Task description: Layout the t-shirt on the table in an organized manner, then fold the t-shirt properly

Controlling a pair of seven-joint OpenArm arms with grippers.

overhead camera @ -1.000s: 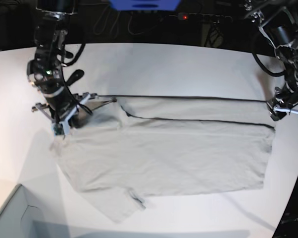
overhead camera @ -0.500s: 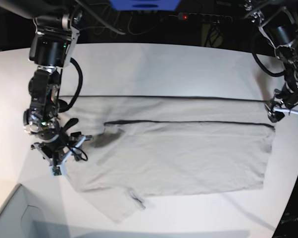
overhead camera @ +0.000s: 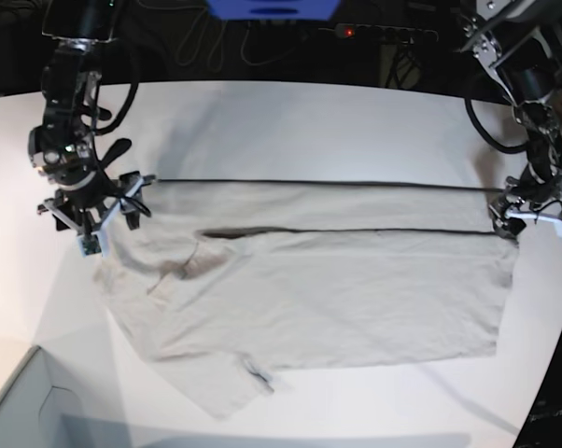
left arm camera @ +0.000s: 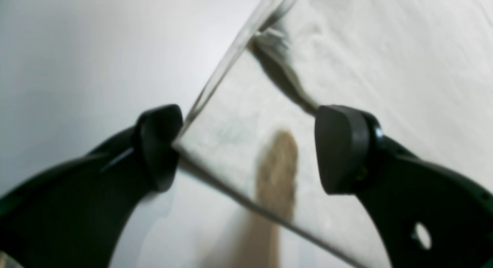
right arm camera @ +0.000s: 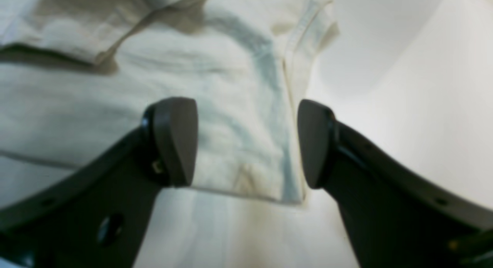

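T-shirt (overhead camera: 318, 289) lies flat mid-table (overhead camera: 290, 121), far edge folded over. We note right gripper (overhead camera: 90, 217) released at its sleeve end, left gripper (overhead camera: 533, 213) spread over hem corner; bare white tabletop surrounds.

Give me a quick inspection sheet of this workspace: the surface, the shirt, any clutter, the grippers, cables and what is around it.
Surface: white table, bare around the shirt.
Job's things: t-shirt lying flat, its far long side folded over the body, one sleeve sticking out at the near edge; wrinkles near the collar end.
Clutter: pale box corner at the near edge, on the right arm's side; otherwise nothing seen.
Grippers: right gripper open above the shirt's edge, holding nothing; left gripper jaws apart astride the shirt's folded corner, one pad touching its edge.
Cables: dark cables behind the table; black cables along both arms.
Surroundings: dark background, a blue object, a power strip with a red light.
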